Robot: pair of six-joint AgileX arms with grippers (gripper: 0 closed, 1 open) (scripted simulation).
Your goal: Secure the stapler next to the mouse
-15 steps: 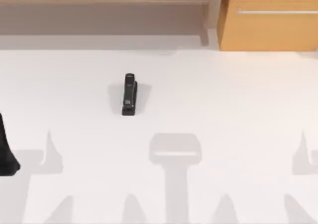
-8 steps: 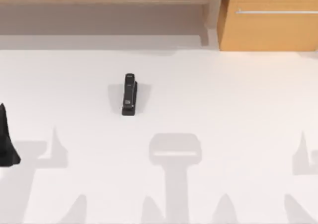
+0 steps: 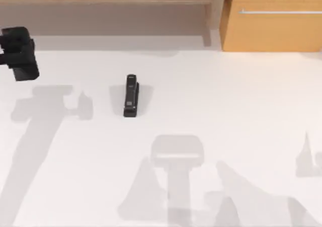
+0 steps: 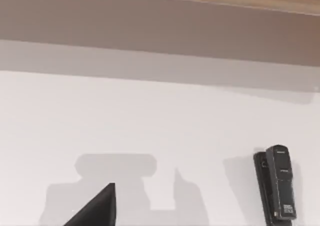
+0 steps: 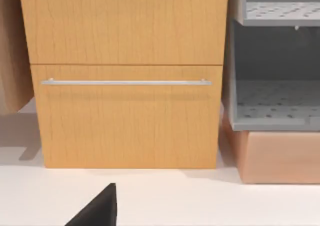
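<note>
The stapler (image 3: 131, 96), small, narrow and black, lies lengthwise on the white table (image 3: 226, 101), left of centre. It also appears in the left wrist view, stapler (image 4: 278, 188), lying flat and untouched. My left gripper (image 3: 19, 53) hovers at the far left near the back of the table, well to the left of the stapler and apart from it. A black corner of my right gripper (image 5: 97, 211) shows in the right wrist view, facing the wooden cabinet. The mouse is out of view.
A wooden cabinet (image 3: 274, 18) with a metal drawer handle (image 5: 125, 81) stands at the back right. A low wooden shelf (image 3: 100, 10) runs along the back left. A grey perforated rack (image 5: 275, 100) sits beside the cabinet.
My left arm has swung from the left edge near the front up to the back left of the table. The stapler has not moved.
</note>
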